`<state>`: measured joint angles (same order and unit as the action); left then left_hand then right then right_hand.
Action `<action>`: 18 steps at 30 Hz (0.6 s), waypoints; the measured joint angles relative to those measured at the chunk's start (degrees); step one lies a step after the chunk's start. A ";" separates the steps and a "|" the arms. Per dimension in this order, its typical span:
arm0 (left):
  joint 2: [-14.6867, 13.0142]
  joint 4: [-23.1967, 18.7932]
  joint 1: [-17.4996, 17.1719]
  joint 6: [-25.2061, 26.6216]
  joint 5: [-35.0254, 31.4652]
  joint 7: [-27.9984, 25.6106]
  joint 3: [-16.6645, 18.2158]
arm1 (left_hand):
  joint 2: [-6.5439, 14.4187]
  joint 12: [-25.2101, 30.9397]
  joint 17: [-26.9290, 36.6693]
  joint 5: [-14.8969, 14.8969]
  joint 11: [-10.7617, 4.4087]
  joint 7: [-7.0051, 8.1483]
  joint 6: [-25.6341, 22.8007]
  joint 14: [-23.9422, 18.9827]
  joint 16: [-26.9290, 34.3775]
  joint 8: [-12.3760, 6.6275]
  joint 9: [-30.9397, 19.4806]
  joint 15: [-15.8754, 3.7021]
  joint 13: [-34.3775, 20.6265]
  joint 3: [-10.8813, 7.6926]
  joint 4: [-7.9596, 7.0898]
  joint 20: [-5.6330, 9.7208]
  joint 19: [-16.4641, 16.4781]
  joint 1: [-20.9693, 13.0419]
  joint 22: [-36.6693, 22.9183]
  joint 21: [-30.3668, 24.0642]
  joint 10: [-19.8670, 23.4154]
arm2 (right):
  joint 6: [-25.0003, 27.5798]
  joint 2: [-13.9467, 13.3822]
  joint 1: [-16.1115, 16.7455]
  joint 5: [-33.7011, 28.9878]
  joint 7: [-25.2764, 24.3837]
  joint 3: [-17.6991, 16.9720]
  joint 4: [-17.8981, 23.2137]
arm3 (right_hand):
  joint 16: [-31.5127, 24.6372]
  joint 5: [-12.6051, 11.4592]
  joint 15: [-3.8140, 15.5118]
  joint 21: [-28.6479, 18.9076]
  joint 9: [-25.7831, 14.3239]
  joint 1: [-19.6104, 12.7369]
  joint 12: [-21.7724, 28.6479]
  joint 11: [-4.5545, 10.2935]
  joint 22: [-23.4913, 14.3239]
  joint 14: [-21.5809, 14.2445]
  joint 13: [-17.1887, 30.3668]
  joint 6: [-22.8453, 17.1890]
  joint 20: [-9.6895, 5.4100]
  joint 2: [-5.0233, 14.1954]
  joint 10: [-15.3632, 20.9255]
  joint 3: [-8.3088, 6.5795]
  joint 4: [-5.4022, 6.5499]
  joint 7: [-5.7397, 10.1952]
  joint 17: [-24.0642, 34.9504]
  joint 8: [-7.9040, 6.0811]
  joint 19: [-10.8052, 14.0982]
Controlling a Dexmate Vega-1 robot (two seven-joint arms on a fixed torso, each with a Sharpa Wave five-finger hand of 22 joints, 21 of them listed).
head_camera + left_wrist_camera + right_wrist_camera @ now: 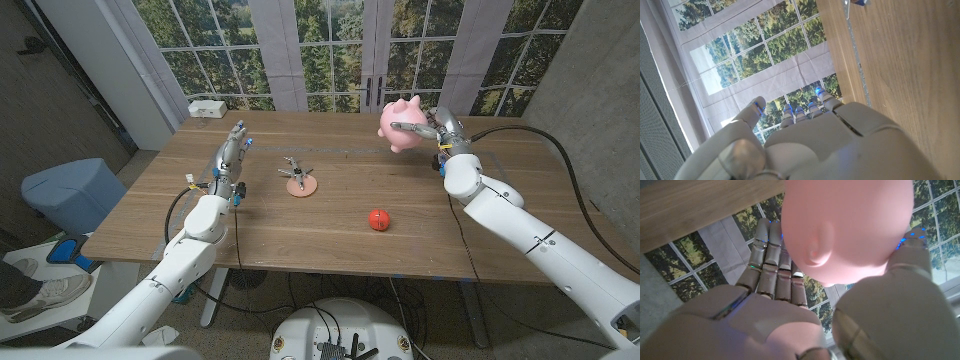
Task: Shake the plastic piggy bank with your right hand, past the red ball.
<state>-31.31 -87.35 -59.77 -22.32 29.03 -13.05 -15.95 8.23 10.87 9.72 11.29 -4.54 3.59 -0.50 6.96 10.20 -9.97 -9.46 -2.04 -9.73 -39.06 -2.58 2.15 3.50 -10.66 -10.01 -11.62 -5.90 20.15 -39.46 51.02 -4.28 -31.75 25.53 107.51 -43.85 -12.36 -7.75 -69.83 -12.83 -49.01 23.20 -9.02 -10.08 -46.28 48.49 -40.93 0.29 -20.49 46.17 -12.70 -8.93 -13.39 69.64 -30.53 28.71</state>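
The pink piggy bank (404, 125) is up in the air, off the wooden surface (330, 215). It is at the far right side, past the red ball (377, 219). My right hand (441, 134) holds it. My fingers (771, 255) wrap round one side of the pig and my thumb presses the other side, so they are closed on it. In the right wrist view the pig's round pink belly sits right against my hand, very close to the camera.

The red ball lies alone on the surface, nearer to me than the pig and well apart from it. A little to its left there is a small round pinkish thing (301, 184) with some thin metal bits on it. I cannot tell what it is. A white box (208, 108) sits at the far left corner.

My left hand (230, 155) is on the left side of the surface. It holds nothing and its fingers (805, 111) are stretched out, a little apart.

I think I am at the shaking step now, because the pig is lifted and held tight. Next I need to wiggle it quickly back and forth. I must keep my hold firm, because the pig is smooth and round and could slip out.
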 measured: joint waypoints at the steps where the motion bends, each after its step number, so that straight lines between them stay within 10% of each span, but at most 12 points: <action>1: -0.01 -0.03 -0.03 -0.01 -0.01 -0.02 0.02 | 0.00 0.00 0.00 0.00 -0.06 0.00 0.00 0.00 0.00 0.00 0.00 0.00 0.00 0.00 0.00 0.00 0.00 0.00 0.00 0.00 -0.07 | -0.68 0.59 0.25 -0.38 -1.19 -0.17 -0.53 | 0.00 0.00 0.00 0.00 0.00 0.00 -0.27 0.00 0.00 0.00 0.00 0.00 0.00 0.00 0.00 0.00 0.00 0.00 0.00 0.00 0.00; 18: -0.02 -0.34 -0.32 -0.52 -0.36 -0.40 0.31 | 0.00 0.00 0.00 0.00 -0.06 0.00 -0.01 0.00 0.00 0.00 0.00 0.00 0.00 0.00 0.00 0.00 0.00 0.00 0.00 0.00 -0.06 | -12.56 11.34 1.96 -5.11 -22.15 -2.74 -9.09 | 0.27 -0.04 0.00 0.01 0.00 0.00 -0.63 -0.29 0.23 0.00 -0.06 0.01 0.00 0.00 0.32 0.00 0.00 0.01 -0.05 0.03 0.00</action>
<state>-31.33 -87.69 -60.09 -22.83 28.67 -13.45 -15.63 8.23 10.87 9.73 11.29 -4.60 3.59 -0.51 6.96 10.20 -9.97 -9.46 -2.04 -9.73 -39.06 -2.58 2.15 3.50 -10.66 -10.01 -11.62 -5.96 7.59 -28.12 52.98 -9.39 -53.90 22.80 98.42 -43.58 -12.40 -7.75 -69.83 -12.83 -49.01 22.57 -9.30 -9.85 -46.28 48.43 -40.92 0.29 -20.49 46.49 -12.70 -8.93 -13.38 69.60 -30.50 28.71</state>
